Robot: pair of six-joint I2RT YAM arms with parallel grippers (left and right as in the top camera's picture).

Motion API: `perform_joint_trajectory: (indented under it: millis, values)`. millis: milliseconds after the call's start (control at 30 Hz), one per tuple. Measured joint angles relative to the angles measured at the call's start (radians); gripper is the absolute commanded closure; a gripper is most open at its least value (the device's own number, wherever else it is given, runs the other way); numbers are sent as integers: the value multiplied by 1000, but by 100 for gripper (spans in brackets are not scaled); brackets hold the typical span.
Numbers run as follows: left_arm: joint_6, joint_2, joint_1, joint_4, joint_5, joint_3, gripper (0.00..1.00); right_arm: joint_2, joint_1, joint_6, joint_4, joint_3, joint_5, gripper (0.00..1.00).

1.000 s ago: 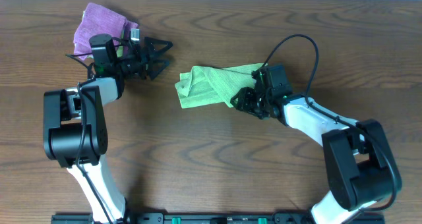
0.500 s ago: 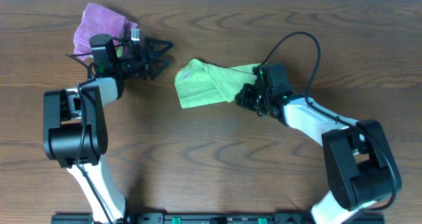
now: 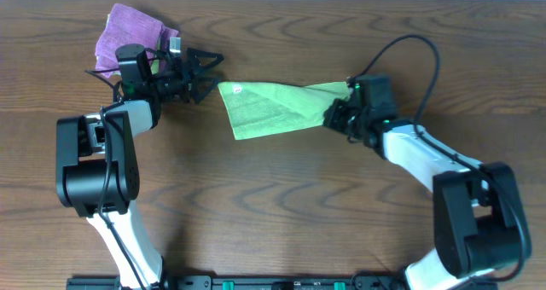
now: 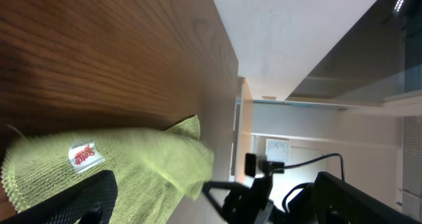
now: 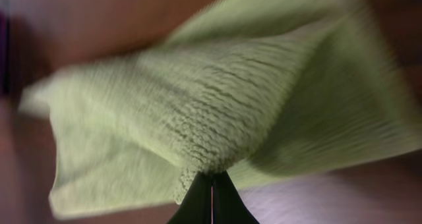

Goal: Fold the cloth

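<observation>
At table (image 3: 281,213) centre | your right gripper (image 3: 331,118) pinches the cloth (image 3: 269,111), right end | your left gripper (image 3: 210,74): fingers spread, near its left corner

The cloth (image 5: 217,112) is smearing into blur across the right wrist view, running off its top and right edges. On the cloth's white tag (image 4: 84,156), red print is showing too small to read.

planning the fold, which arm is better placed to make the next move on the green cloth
Right, probably: the right end effector is shut on the cloth at its right edge and could carry it over. The left end effector hangs open by the tagged corner, gripping nothing.
</observation>
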Motion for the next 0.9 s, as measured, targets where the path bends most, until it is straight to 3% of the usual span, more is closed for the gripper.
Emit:
perform_joint_trajectory:
  millis: [367, 433, 500, 633, 900]
  values:
    - [0, 0, 0, 0, 3, 0, 5, -35, -112, -59, -6, 0, 33, 99]
    - [0, 0, 0, 0, 3, 0, 5, -35, -112, -64, -5, 0, 33, 91]
    - [0, 0, 0, 0, 3, 0, 5, -35, -112, -71, -6, 0, 34, 70]
    - [0, 0, 0, 0, 3, 0, 4, -35, -112, -94, -1, 0, 36, 55]
    - [0, 0, 0, 0, 11, 0, 5, -35, -112, -104, 26, 0, 30, 50]
